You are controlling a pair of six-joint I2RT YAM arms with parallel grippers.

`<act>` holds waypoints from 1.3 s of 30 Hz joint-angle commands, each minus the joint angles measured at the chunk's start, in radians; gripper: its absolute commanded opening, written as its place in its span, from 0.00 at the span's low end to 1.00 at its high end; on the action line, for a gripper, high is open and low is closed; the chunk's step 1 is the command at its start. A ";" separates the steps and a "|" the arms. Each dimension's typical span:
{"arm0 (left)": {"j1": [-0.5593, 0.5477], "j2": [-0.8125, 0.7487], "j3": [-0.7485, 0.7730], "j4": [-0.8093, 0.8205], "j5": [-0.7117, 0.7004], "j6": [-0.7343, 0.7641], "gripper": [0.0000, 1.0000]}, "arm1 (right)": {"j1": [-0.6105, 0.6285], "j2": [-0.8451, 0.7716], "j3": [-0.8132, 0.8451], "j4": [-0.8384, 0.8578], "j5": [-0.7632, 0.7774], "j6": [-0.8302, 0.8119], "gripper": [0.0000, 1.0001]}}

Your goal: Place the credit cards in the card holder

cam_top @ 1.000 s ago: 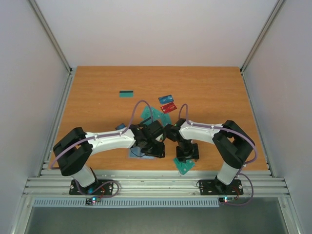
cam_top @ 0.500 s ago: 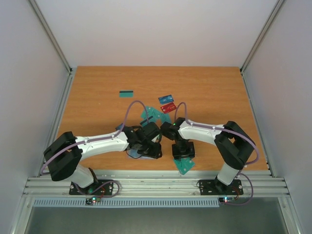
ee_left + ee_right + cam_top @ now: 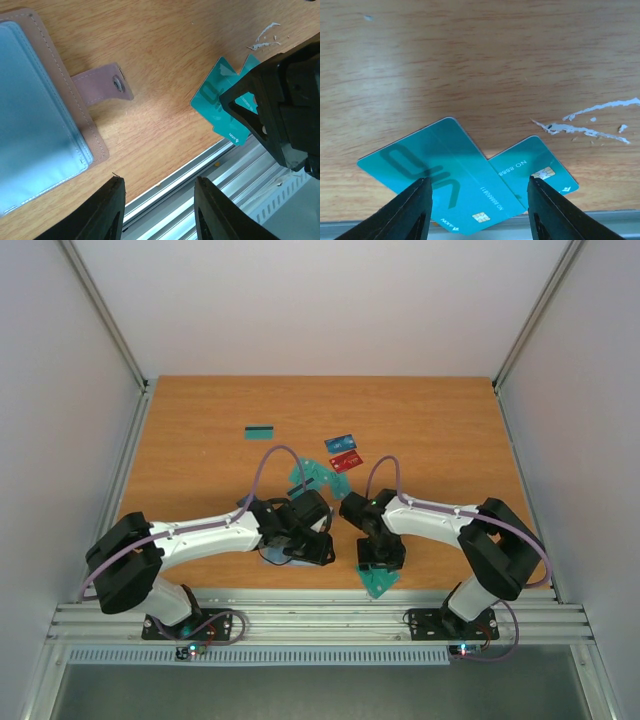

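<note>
**Lining Up the Next Card**

The right gripper [image 3: 479, 202] hangs over two thin teal plastic credit cards [image 3: 435, 175] lying overlapped to the right of the open tan leather card holder [image 3: 40, 100], fingers parted to straddle them, gripping nothing. The left gripper [image 3: 160, 202], half-spread and empty, hovers by the holder's edge, likely to steady it.

Card holder [image 3: 40, 105] cut off (left edge, wrist view).

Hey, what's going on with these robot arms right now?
The right gripper hangs open over two overlapping teal credit cards at the near edge of the table, gripping neither. The left gripper is open near the card holder, which lies unfolded, and holds nothing. No card is going in yet.
</note>
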 commanded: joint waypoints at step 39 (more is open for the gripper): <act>-0.005 -0.051 -0.048 0.016 -0.003 0.021 0.39 | 0.015 0.172 0.074 0.272 -0.324 0.014 0.54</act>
